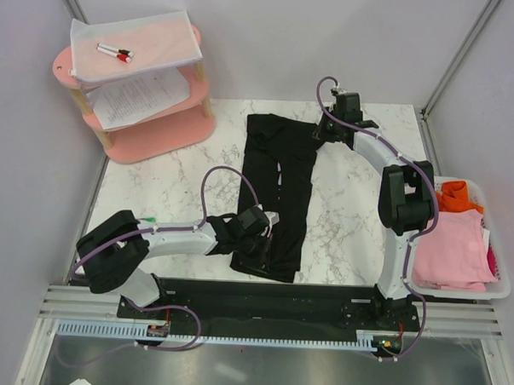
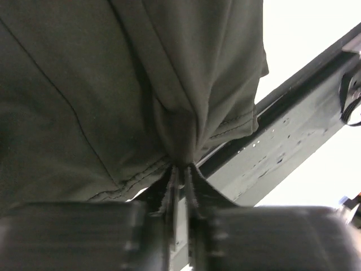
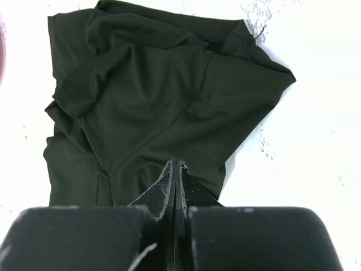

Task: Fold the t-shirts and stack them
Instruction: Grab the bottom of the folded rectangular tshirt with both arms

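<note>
The black t-shirt (image 1: 279, 176) lies as a long narrow strip on the marble table (image 1: 349, 222), running from the far middle to the near edge. My left gripper (image 1: 264, 229) is at its near end, shut on a pinch of the hem (image 2: 180, 166), with the cloth (image 2: 84, 84) hanging up and away from the jaws. My right gripper (image 1: 321, 131) is at the far right corner, shut on the shirt's edge (image 3: 176, 162); the rest of the shirt (image 3: 158, 96) lies rumpled on the table beyond. A pink t-shirt (image 1: 451, 244) and an orange one (image 1: 457, 197) lie in the basket at right.
A white basket (image 1: 491, 292) stands at the table's right edge. A pink three-tier shelf (image 1: 157, 137) at back left holds white paper sheets (image 1: 137, 98) and markers (image 1: 114, 51). The black mounting rail (image 1: 261, 299) runs along the near edge and shows in the left wrist view (image 2: 293, 141).
</note>
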Motion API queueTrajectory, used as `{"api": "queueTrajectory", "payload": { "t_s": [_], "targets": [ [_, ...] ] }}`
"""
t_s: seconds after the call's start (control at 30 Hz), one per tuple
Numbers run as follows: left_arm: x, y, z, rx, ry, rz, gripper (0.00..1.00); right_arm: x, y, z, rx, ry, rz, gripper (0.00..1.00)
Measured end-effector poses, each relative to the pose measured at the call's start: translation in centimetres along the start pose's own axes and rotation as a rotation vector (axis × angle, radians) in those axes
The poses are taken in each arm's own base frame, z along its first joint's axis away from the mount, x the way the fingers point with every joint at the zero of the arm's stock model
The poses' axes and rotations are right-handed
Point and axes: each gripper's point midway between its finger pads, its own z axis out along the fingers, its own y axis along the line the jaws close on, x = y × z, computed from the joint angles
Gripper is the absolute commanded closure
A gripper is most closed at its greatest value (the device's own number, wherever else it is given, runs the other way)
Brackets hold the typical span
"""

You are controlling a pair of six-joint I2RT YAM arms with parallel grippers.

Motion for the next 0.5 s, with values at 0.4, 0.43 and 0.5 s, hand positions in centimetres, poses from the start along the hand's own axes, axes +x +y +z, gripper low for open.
{"api": "queueTrajectory", "payload": {
  "t_s": [0.4,0.43,0.5],
  "targets": [
    [-1.9,-2.5,-3.2,0.073,-0.116,0.018,0.98,0.6,0.0,0.1,-0.013,0.017,0.004,0.99],
    [-2.1,-2.8,-3.6,0.084,-0.127,0.019,0.98,0.7,0.0,0.1,-0.016,0.021,0.006,0.99],
    [-2.2,-3.0,-3.9,0.092,-0.135,0.013,0.98,0.9,0.0,0.3,-0.020,0.026,0.009,0.99]
  ]
}}
